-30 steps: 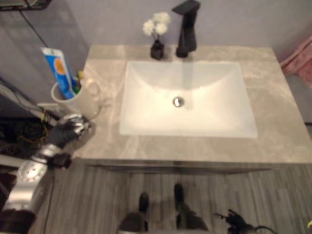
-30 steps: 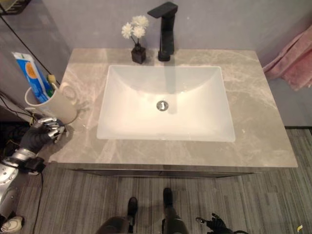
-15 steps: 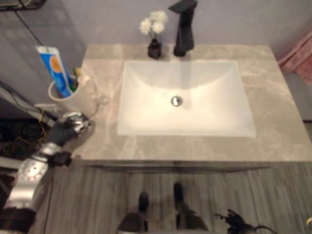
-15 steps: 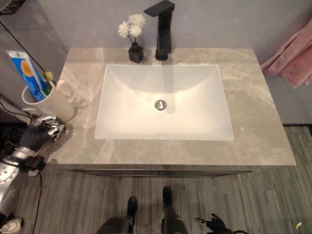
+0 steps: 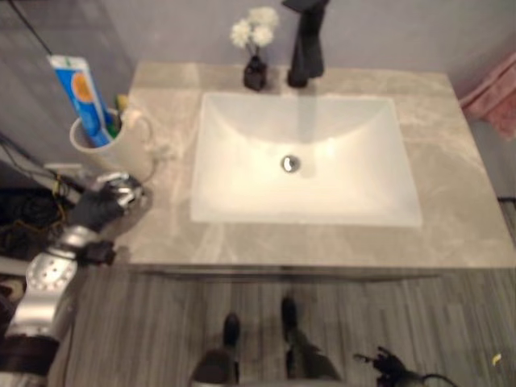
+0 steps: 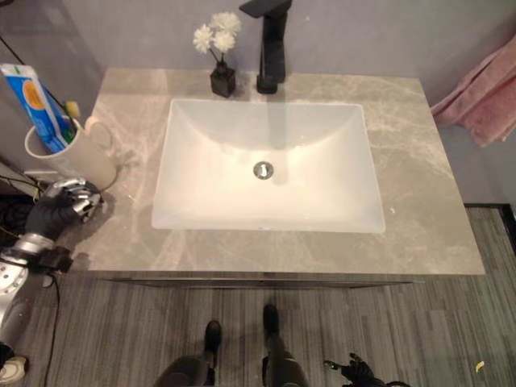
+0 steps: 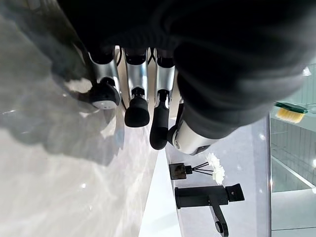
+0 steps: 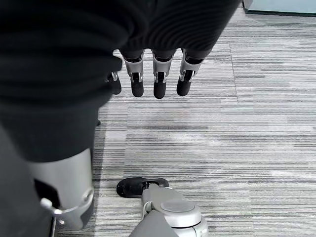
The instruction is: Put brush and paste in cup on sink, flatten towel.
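Left robot hand (image 6: pixel 63 203) relaxed, empty

I saw the grey marble vanity countertop (image 6: pixel 419 161) carrying a cream ceramic mug (image 6: pixel 76 160) at nine o'clock, with a black square flower vase (image 6: pixel 222 81) and black angular faucet (image 6: pixel 272 48) at twelve.

Head stereo pair looks down on sink (image 6: pixel 266 165); wrist cameras close along fingers.

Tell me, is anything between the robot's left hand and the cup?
Nothing visible. The left hand hangs at the counter's left edge just in front of the cup, which already holds the toothpaste and toothbrush.
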### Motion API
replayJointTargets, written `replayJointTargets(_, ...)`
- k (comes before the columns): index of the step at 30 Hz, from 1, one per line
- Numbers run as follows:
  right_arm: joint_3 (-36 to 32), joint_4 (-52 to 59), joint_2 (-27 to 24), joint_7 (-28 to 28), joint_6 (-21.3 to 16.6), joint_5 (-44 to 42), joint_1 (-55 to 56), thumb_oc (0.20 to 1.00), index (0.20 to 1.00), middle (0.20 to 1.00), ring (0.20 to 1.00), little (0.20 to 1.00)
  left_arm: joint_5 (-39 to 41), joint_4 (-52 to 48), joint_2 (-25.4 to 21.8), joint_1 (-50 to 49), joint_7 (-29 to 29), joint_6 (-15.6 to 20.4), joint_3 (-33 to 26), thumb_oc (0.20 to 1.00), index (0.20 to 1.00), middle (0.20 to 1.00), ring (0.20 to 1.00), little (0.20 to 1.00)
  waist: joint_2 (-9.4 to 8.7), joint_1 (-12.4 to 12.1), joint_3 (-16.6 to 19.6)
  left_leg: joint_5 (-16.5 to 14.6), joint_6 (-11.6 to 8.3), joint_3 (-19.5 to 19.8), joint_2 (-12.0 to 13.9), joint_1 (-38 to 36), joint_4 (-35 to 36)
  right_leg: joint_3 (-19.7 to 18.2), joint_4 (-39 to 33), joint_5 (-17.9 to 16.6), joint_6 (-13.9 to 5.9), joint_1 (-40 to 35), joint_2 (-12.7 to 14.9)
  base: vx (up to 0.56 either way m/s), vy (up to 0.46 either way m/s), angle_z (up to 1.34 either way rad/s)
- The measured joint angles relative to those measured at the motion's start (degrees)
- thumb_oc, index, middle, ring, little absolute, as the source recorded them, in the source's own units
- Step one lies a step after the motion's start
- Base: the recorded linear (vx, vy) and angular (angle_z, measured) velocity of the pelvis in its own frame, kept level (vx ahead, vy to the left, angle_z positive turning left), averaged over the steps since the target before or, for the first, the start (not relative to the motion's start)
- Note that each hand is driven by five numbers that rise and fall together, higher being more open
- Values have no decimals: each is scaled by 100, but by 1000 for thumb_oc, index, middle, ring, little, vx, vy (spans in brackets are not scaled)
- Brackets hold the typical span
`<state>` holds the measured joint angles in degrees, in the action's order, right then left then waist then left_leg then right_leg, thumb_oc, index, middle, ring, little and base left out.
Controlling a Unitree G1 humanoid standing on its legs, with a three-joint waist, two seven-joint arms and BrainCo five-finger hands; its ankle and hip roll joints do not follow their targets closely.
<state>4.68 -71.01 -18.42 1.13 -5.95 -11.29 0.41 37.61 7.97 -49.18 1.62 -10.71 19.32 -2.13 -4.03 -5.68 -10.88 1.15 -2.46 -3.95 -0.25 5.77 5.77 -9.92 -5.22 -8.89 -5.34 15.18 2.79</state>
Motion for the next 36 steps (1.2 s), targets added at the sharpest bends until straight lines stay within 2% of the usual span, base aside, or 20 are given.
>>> replayJointTargets(5, 1, 16, -6, -3, -10, 0, 0, 1000, 1000, 1000, 1000, 1000, -28, -2, -277, 50, 53, 15, -113, 200, 200, 200, 200, 200, -105, 36, -76, -4, -5, -12, 8, 35, -1, -8, -2, -17, 23, 43, -6, 0, 0, 0)
replayJointTargets(24, 9, 40, -16, -4, -42, -2, -13, 1000, 1000, 1000, 1000, 1000, -37, 1, -558, 403, 162, -3, -9, 200, 200, 200, 200, 200, -62, 87, -211, -9, -16, -10, 47, 132, -3, 1, 13, -35, 47, 132, -45, 5, 1, 0)
replayJointTargets(31, 8, 38, -55, -2, -37, -1, -40, 1000, 1000, 1000, 1000, 1000, -36, 15, -557, 404, 113, -21, 221, 200, 200, 200, 200, 200, 108, 84, -254, -6, -19, -14, 57, 43, -3, -2, 14, -47, 63, 53, -54, 0, 0, 0)
replayJointTargets(36, -3, 34, -222, -1, -22, -1, -32, 1000, 1000, 1000, 1000, 1000, -36, -35, -556, -7, -186, -129, 199, 200, 200, 200, 200, 200, 278, 86, -182, -9, -22, -11, 72, -74, -2, 2, 31, -46, 65, -75, -69, 0, 0, 0)
